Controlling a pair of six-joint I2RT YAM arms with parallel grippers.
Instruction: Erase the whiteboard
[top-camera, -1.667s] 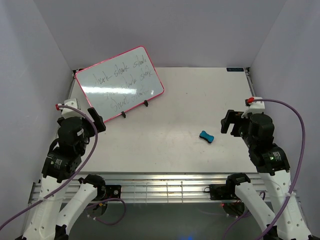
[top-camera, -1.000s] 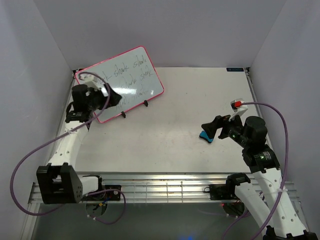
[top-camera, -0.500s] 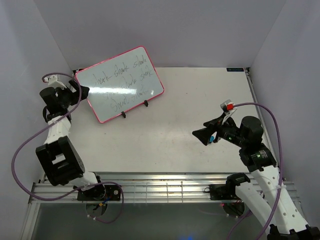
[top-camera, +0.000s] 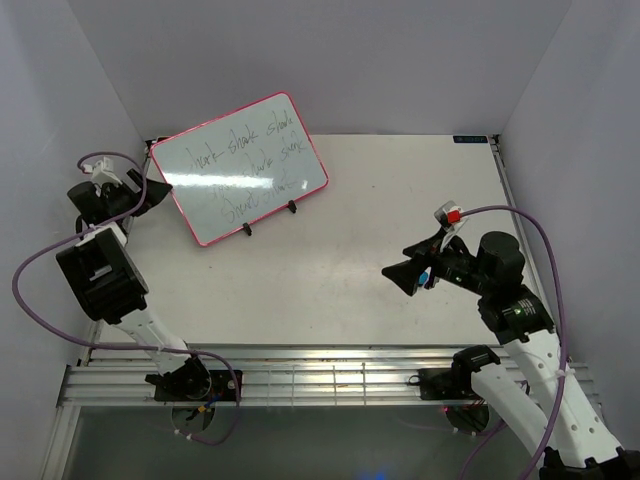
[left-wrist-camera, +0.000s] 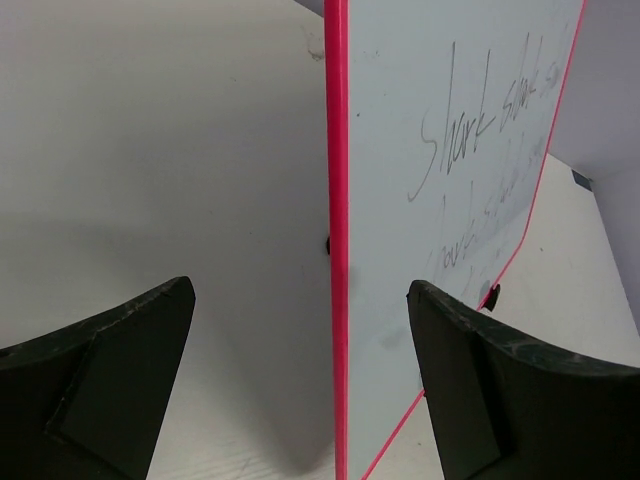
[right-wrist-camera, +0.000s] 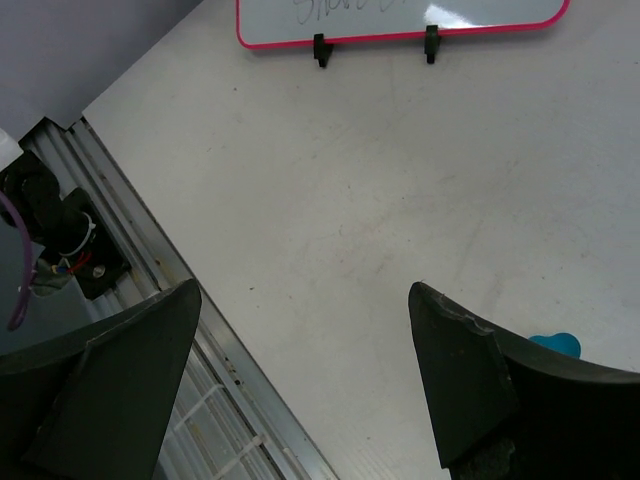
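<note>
The whiteboard (top-camera: 240, 165) stands tilted on two black clips at the back left, pink-framed, with dark handwriting on it. My left gripper (top-camera: 152, 190) is open at its left edge. In the left wrist view the board's pink edge (left-wrist-camera: 337, 250) runs between the two fingers without touching them, and the written face (left-wrist-camera: 440, 150) lies to the right. My right gripper (top-camera: 403, 262) hangs open over the table at the right, with the small blue eraser (top-camera: 426, 278) peeking out just behind it. In the right wrist view the eraser (right-wrist-camera: 555, 343) shows beside the right finger (right-wrist-camera: 470, 380), not between the fingers.
The metal rail (right-wrist-camera: 150, 270) of the table's front edge, with cables below it, lies under the right gripper's left finger. Grey walls close in the table on the left, back and right. The board's clips (top-camera: 291, 207) stand on the table.
Both arms left their rest poses near the front. The left one swung back to the board's left edge, and the right one moved left and down over the eraser. Both grippers stayed open.
</note>
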